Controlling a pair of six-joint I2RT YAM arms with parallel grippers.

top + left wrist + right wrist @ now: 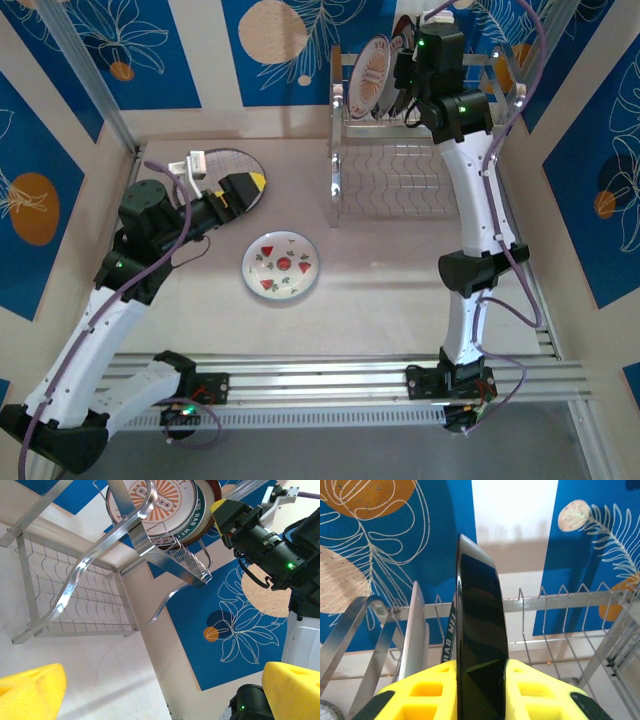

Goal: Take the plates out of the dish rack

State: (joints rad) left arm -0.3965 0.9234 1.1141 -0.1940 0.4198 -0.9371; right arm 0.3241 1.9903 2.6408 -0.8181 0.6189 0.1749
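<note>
Two plates are lying on the tabletop (400, 290) left of centre, a strawberry plate (281, 265) and a plaid plate (240, 165), while others are standing in the dish rack (385, 185) at upper right. There, the right gripper (481, 672) is clamping the edge of a dark-rimmed plate (477, 605) in the upper tier. By the plaid plate, the left gripper (160, 695) is hovering wide open and empty.

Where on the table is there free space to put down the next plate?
Widest bare patch: table in front of the rack, between the strawberry plate and the right arm. A narrower gap lies between the plaid plate and the rack. Crowded: the left side, where the left arm lies, and the rack's top, with the gripped dark plate.
</note>
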